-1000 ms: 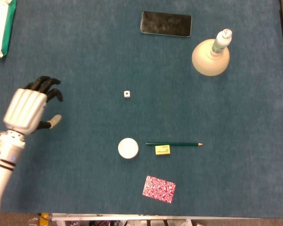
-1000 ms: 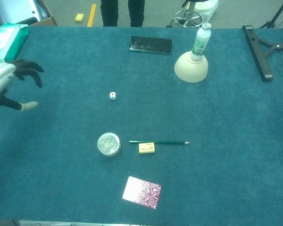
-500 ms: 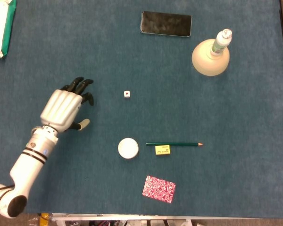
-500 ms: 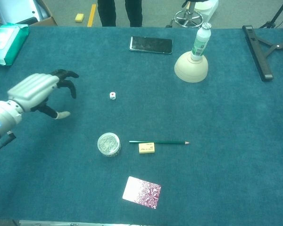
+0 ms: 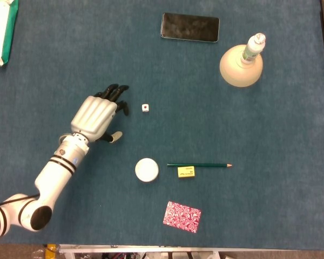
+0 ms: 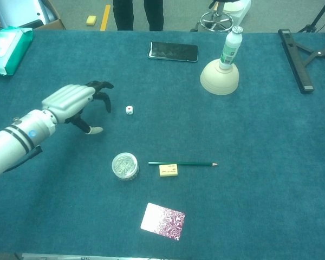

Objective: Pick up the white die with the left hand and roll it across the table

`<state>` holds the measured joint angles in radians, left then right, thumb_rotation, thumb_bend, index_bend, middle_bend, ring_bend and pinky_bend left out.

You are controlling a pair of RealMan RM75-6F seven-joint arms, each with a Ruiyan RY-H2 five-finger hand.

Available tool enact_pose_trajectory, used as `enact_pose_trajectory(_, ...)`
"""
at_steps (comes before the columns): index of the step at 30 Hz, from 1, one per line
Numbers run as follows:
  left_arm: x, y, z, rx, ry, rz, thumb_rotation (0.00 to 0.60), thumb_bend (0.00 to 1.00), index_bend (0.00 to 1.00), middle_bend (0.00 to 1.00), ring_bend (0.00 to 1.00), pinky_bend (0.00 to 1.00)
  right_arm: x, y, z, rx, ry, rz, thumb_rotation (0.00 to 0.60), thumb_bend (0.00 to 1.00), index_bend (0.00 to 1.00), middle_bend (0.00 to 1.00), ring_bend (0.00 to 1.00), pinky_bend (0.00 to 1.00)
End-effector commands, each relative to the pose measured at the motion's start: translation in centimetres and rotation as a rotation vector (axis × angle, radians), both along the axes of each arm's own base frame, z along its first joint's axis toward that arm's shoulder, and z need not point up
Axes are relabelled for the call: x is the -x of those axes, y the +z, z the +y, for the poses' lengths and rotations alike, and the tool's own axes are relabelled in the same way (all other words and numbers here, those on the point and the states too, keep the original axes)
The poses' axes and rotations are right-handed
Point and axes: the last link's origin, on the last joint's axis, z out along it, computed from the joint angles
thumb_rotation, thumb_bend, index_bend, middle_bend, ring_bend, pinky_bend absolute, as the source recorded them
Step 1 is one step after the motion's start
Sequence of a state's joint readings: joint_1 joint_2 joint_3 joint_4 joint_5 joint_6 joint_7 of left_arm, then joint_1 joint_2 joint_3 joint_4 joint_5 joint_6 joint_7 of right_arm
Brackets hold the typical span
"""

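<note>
Head view: your left robot hand [image 5: 100, 116] has closed in from the left, fingers spread, holding nothing, now just beside the die [image 5: 145, 108].

Chest view: die [image 6: 129, 110] untouched on the worktop [image 6: 260, 151]; grasp comes next.

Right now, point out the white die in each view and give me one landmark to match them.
Head view: white die left of centre, just right of the left hand, apart from it.
Chest view: white die left of centre, right of that hand.
Shared landmark: the black phone at the far edge.
</note>
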<state>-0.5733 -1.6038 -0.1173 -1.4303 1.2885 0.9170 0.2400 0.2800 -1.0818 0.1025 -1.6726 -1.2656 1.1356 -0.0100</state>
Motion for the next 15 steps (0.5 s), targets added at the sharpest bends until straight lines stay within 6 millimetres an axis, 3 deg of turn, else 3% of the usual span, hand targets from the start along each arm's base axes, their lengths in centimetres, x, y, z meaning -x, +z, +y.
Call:
enact_pose_trajectory(1, -0.4, -0.3, 0.5, 0.009, -0.002, 0.0, 0.6, 0.2, 0.42, 0.07, 0.05, 0.26, 0.0, 0.0, 0.0, -0.001, -0.001, -0.001, 0.6, 0.0, 0.29, 0.34, 0.37, 0.58)
enact_pose_trajectory(15, -2.4, -2.2, 2.9, 0.036, 0.015, 0.032, 0.587, 0.2, 0.44, 0.07, 0.05, 0.26, 0.5, -0.3, 0.2, -0.01, -0.019, -0.009, 0.6, 0.0, 0.29, 0.34, 0.37, 0.57)
